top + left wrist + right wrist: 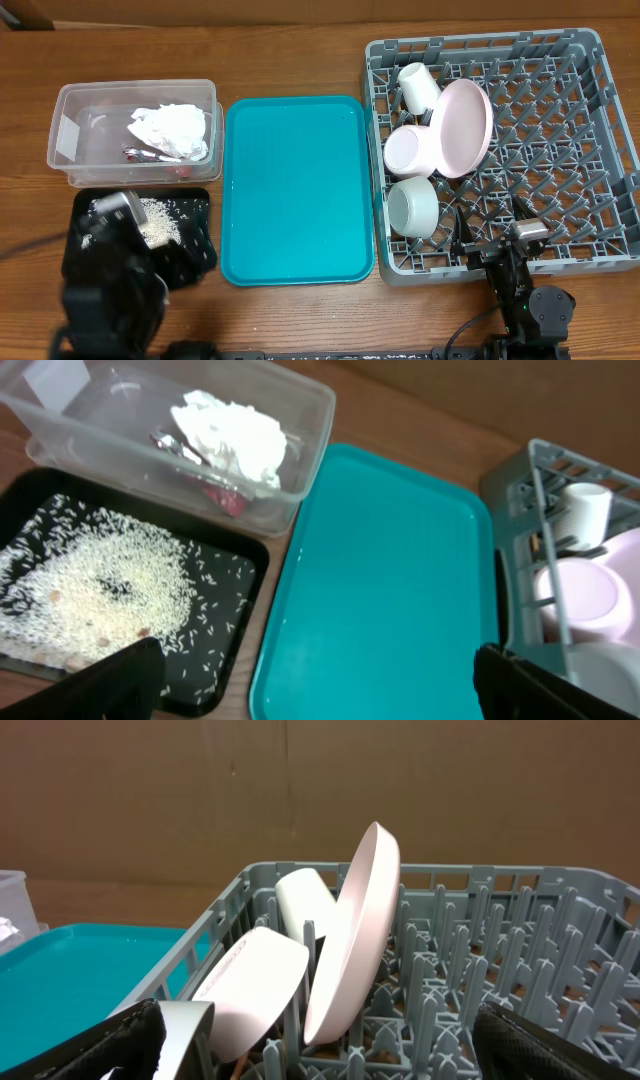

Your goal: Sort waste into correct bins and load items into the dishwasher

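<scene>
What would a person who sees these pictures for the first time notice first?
The bright teal tray lies in the middle of the table. To its right, a pale-pink plate stands on edge in the grey dish rack. To its left, white rice covers the black tray.

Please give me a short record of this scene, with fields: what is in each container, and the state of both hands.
clear tub: napkin, red wrapper
black tray: rice
teal tray: between bins and rack
rack: cup, pink plate, far bowl, near bowl
left hand: open, above black tray
right hand: open, at rack's near edge
</scene>
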Motion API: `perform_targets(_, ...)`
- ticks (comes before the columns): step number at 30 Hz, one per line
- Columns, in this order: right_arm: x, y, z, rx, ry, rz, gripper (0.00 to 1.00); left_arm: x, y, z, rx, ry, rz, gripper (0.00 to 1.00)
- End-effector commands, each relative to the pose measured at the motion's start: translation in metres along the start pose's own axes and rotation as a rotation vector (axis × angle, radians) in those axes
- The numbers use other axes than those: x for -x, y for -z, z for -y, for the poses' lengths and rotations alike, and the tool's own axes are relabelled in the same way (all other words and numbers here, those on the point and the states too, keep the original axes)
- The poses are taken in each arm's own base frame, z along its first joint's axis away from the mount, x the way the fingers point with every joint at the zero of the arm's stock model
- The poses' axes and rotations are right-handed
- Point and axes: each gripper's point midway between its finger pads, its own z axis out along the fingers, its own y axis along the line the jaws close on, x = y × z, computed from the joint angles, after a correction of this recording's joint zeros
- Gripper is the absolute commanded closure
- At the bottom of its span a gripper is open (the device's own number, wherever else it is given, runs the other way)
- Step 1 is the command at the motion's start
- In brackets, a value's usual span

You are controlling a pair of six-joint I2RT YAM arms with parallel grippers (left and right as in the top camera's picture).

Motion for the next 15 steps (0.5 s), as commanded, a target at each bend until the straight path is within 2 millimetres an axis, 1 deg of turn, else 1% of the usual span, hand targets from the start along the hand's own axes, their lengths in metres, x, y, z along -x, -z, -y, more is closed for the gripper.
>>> perform_targets(1, -0.002, 0.0, 0.0, -0.001, 0.001, 0.004, 0.0, -0.025, -0.016, -0.014, -0.007, -0.012, 0.068, 0.0)
perform_targets(4, -0.002, 0.0, 0.0, -0.001, 0.001, 0.004, 0.0, -0.029, -0.031, -0.015, -0.048, -0.008, 0.163, 0.0)
perform_targets(6, -0.002, 0.0, 0.0, -0.001, 0.001, 0.004, 0.0, -0.025, -0.042, -0.012, -0.09, -0.003, 0.254, 0.0)
perform_targets(8, -0.002, 0.0, 0.0, -0.001, 0.001, 0.004, 0.0, -0.019, -0.05, -0.005, -0.151, -0.003, 0.339, 0.0)
perform_targets(12, -0.002, 0.0, 0.0, -0.001, 0.001, 0.004, 0.0, -0.001, -0.056, 0.009, -0.274, -0.004, 0.534, 0.0)
perform_targets(15, -0.002, 0.0, 0.0, -0.001, 0.001, 0.004, 0.0, 0.005, -0.058, 0.012, -0.326, -0.005, 0.649, 0.0)
